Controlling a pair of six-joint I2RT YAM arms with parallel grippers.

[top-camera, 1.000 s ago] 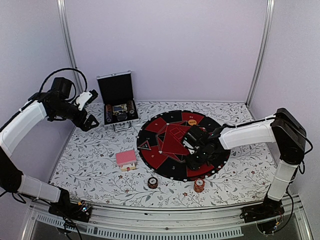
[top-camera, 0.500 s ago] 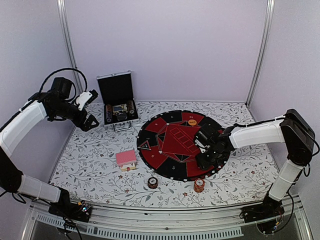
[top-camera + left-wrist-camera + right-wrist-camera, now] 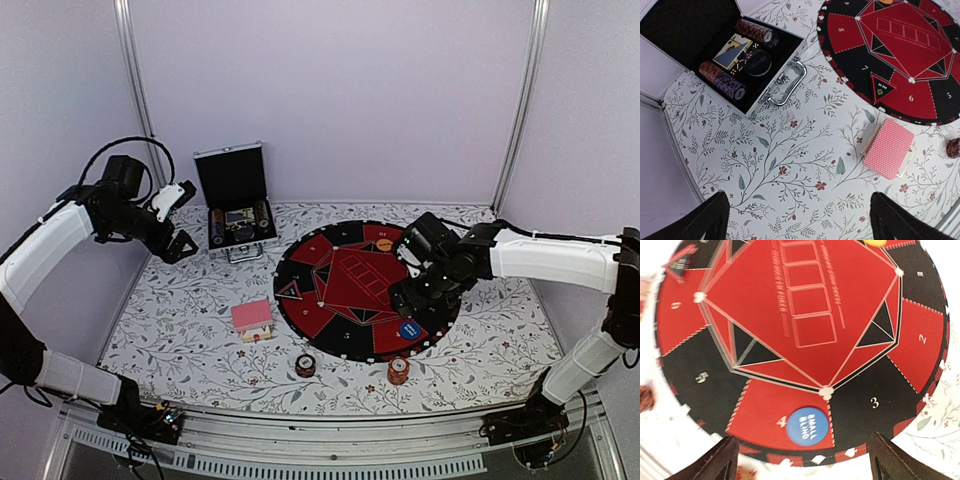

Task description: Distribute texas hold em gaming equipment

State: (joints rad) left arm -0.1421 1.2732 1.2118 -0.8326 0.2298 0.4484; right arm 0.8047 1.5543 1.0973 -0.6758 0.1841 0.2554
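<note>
A blue "SMALL BLIND" button lies on red sector 4 of the round red-and-black mat. It also shows in the right wrist view. My right gripper is open and empty, raised just above and behind the button. An orange button sits at the mat's far edge. The pink-backed card deck lies left of the mat and shows in the left wrist view. My left gripper is open and empty, held high at the far left.
An open silver-edged black case at the back left holds chip rolls and cards. Two small chip stacks stand near the front edge, one dark and one orange. White walls close in on both sides.
My right gripper has lifted and drawn back to the right off the mat's near sector, uncovering the blue button left lying on sector 4. The left arm has not moved.
</note>
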